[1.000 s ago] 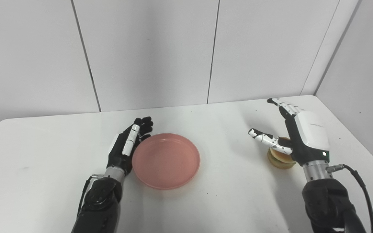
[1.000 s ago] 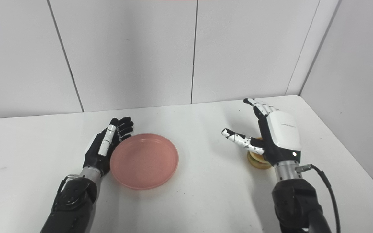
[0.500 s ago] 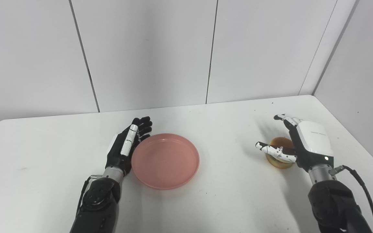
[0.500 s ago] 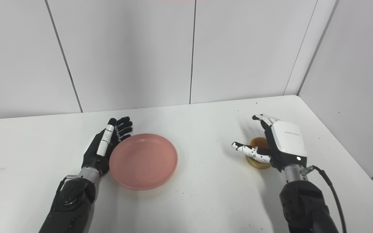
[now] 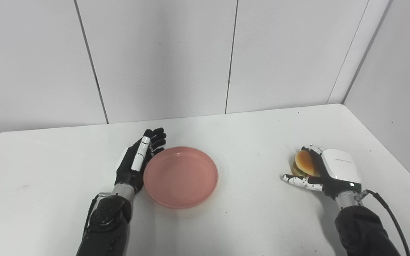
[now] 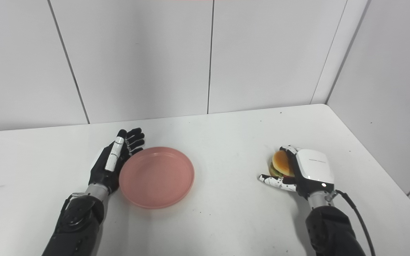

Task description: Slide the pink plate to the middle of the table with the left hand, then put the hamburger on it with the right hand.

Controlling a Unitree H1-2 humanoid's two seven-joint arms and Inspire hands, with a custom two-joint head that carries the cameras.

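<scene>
Item one, pink plate (image 5: pixel 180 176): round, shallow, raised rim; it sits flat on the white table (image 5: pixel 255 220), a little left of centre as I see it; I judge it light, rigid and smooth-bottomed, so it should slide with little push and could overshoot or spin if nudged off-centre; best contact is the outer rim wall on its left side, pressed low.

Item two, left hand (image 5: pixel 137 163): fingers extended and apart, gripping nothing; its palm side stands just beside the plate's left rim (touching or a hair apart, I cannot tell).

Item three, hamburger (image 6: pixel 282 165): tan bun over darker and green layers, at the right side of the table, well apart from the plate; it appears tilted on edge against the palm; I take it for a light, stacked toy piece, perhaps slightly yielding, with a rounded glossy bun that may slip; hold it across the sides, thumb opposite fingers, with moderate squeeze so the layers do not shift.

Item four, right hand (image 6: pixel 306 174): fingers curled round the far side of the hamburger, thumb reaching out low in front; I read it as gripping the hamburger, resting at table level.
</scene>
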